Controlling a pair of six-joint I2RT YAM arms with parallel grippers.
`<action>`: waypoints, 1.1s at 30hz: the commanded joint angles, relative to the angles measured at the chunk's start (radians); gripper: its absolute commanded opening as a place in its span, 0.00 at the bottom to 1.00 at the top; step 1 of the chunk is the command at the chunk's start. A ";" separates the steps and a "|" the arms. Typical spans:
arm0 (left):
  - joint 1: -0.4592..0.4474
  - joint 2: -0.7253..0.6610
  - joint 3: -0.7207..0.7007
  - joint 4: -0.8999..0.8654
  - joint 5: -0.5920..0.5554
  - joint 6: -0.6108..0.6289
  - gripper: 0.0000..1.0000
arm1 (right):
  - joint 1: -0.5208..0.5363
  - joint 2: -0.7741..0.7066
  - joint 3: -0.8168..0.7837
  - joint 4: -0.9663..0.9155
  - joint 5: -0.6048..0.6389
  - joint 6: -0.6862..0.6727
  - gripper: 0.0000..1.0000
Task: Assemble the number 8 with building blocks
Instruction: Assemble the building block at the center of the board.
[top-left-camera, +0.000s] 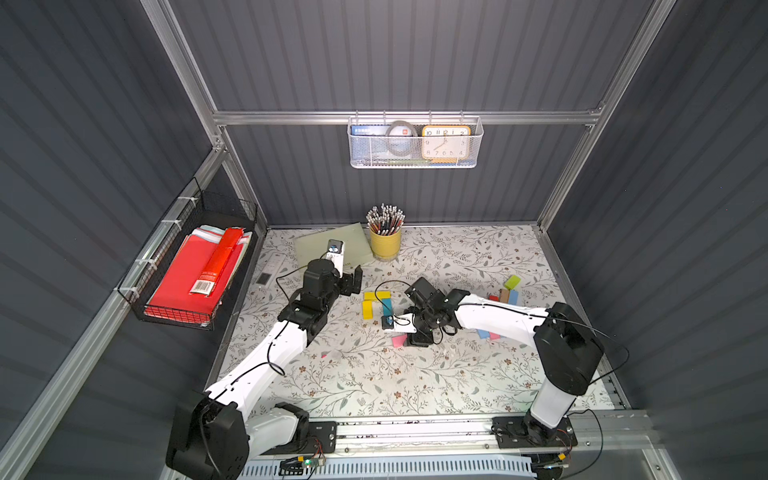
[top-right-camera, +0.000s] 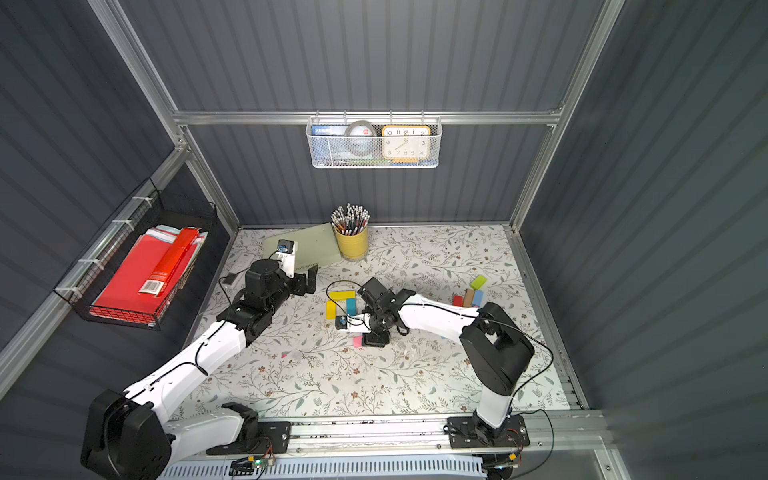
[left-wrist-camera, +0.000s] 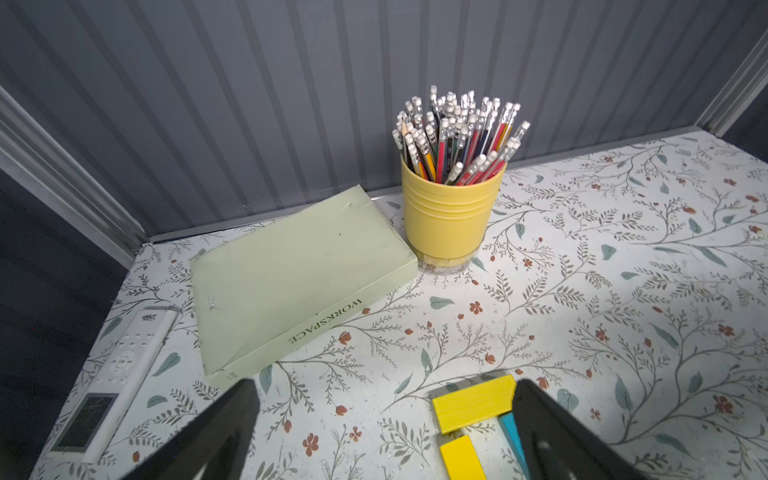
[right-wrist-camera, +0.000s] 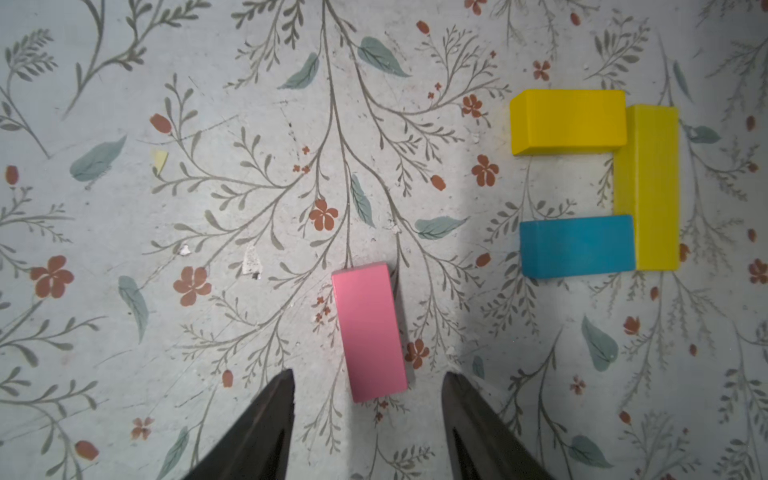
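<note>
status. my right hand (right-wrist-camera: 368, 373) points down over the pink block (right-wrist-camera: 369, 332). its fingers stand apart, one on each side of the block's near end. bare table (right-wrist-camera: 166, 249) shows in both gaps, so nothing is clamped. my left hand (left-wrist-camera: 384, 384) is spread wide and empty, raised off the table on the teal block's (right-wrist-camera: 577, 245) left side.

figure. the teal block and two yellow blocks (right-wrist-camera: 569, 122) touch and form three sides of a square. the pink block lies flat near the teal block, on the square's open side, not touching it. i judge it to be the middle bar.

faults to expect:
- the pink block sits slightly skewed between my fingers. closing on it this way may twist it.
- only its end lies between the fingertips. i judge that an end grip could let it pivot in the lift.
- setting it against the teal block's free end may push that block and open the corner joints.
- the black cable (top-left-camera: 388, 281) from my right wrist loops above the yellow blocks in a top view. it may drag across them if it sags.

surroundings. the spare blocks (top-left-camera: 512, 281) lie well apart from the teal block, on my right. two more show partly under my right forearm. the pencil cup (left-wrist-camera: 446, 216), book (left-wrist-camera: 299, 274) and remote (left-wrist-camera: 120, 374) sit beyond the teal block, toward the back wall. none blocks the short path from the pink block to the teal block.
</note>
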 joint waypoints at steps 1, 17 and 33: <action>0.008 -0.013 -0.014 0.023 -0.028 -0.021 0.99 | 0.014 0.016 -0.019 0.016 0.023 -0.018 0.58; 0.008 0.003 -0.008 0.006 -0.020 -0.007 0.99 | 0.041 0.111 -0.029 0.076 0.073 -0.010 0.57; 0.008 -0.006 -0.013 0.005 -0.043 -0.006 0.99 | 0.049 0.211 0.081 0.089 0.044 -0.019 0.25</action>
